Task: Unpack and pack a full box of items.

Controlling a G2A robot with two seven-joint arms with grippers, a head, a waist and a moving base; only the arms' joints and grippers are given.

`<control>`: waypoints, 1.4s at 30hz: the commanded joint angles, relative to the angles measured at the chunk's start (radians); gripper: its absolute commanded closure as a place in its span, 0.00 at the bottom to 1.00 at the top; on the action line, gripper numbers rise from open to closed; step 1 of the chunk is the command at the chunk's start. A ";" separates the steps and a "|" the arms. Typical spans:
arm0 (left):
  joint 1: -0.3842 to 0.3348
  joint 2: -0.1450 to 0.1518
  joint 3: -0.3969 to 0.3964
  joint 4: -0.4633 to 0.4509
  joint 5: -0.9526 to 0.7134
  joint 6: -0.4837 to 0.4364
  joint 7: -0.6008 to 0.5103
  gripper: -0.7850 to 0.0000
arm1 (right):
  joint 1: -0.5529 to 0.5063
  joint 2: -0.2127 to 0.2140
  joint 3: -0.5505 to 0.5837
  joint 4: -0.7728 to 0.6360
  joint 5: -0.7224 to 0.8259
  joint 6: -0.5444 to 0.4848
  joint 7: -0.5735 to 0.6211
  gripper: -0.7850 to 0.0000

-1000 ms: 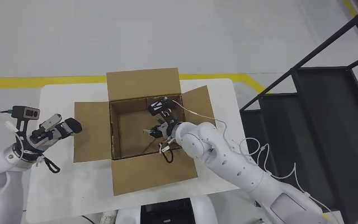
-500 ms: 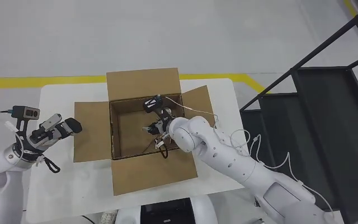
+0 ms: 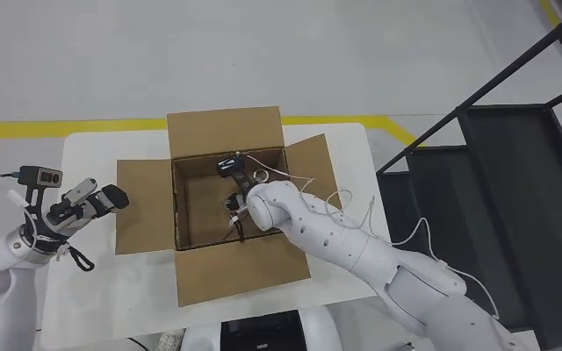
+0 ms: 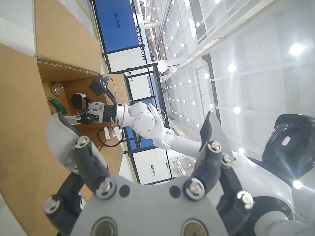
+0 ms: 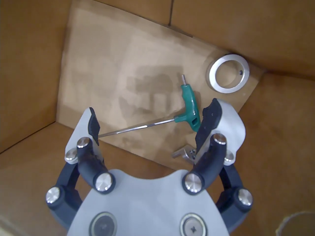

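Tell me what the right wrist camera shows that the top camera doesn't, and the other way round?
Right wrist view: on the box floor lie a green-handled hex key, a metal ring near a corner and a small metal bracket, seen past the open right gripper. Top view: the white table, the box's four spread flaps, the left gripper beside the box, a yellow floor line. Both: the box's brown inside.

An industrial hall, probably a warehouse. Rows of ceiling lights (image 4: 232,68) hang high above blue partition panels (image 4: 115,23). A yellow line (image 3: 88,128) marks the grey floor (image 3: 263,53) near black metal stairs (image 3: 509,149).
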 commanded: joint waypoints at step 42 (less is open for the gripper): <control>0.000 0.000 0.000 0.000 0.000 0.000 0.000 0.00 | -0.205 -0.083 0.135 -0.026 -0.049 0.310 -0.403 0.00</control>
